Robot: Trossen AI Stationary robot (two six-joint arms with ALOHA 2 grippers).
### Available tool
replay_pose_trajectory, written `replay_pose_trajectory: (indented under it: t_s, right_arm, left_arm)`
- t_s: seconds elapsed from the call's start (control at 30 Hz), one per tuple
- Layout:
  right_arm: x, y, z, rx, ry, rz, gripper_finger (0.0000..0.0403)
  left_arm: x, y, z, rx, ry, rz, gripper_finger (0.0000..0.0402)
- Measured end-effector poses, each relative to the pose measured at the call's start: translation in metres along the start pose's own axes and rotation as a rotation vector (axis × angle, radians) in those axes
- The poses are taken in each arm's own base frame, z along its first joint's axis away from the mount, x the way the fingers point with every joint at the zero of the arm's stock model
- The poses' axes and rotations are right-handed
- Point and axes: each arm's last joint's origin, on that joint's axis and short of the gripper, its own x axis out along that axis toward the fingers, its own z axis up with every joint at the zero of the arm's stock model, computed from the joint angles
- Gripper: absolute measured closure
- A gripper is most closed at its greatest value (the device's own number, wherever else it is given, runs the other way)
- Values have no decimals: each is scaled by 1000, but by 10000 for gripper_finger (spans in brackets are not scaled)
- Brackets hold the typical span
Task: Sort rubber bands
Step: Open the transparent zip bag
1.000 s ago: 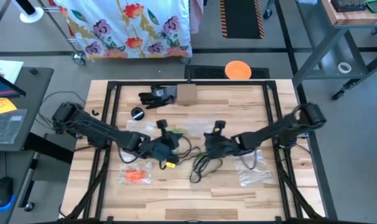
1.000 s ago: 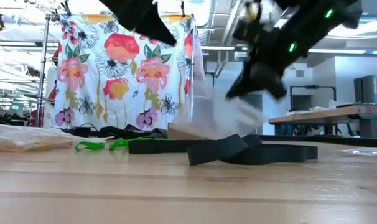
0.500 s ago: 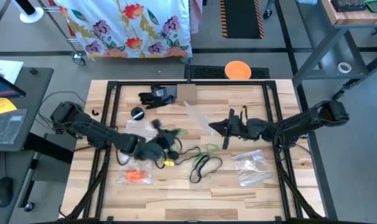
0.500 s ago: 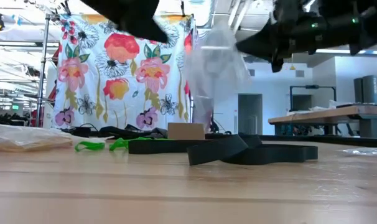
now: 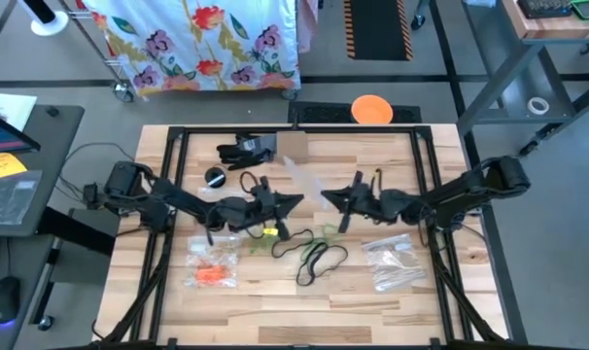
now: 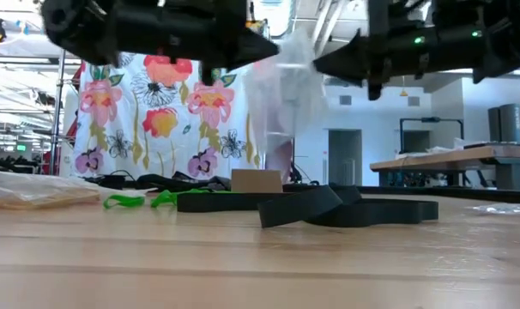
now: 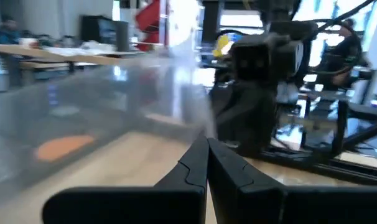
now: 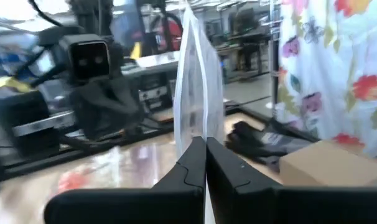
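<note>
The right tool (image 5: 326,199) pinches a clear bag (image 5: 306,182) at frame centre, the left tool empty beside it, likely to open it; rubber bands (image 5: 319,257) lie on the tabletop (image 5: 275,309) below.

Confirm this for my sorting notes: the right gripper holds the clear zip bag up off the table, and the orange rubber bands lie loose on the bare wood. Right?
Not quite. The right gripper does hold the clear zip bag up off the table. But the high view shows the orange rubber bands inside another clear bag lying on the wood, not loose.
</note>
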Motion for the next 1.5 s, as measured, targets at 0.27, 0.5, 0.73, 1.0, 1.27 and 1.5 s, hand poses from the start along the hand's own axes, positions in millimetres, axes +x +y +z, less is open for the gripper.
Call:
replay_pose_trajectory:
  t_s: [0.27,0.5,0.73,1.0,1.27,1.5]
  right_arm:
    - [25,23,-13,-127,40,-34,403]
    - [22,26,-10,-152,58,-52,403]
    - [20,25,-8,-163,69,-97,403]
    - [20,26,-7,-158,62,-94,403]
    - [20,25,-8,-160,66,-98,403]
    - [21,23,-8,-164,71,-106,403]
  left_arm:
    - [20,-11,1,-56,17,-43,390]
    - [19,-9,-1,-37,39,24,327]
    - [19,-10,-2,-38,47,15,282]
    - [20,-5,-6,-57,80,92,278]
    - [21,-9,-6,-56,94,-28,278]
    - [23,-11,-7,-6,148,19,278]
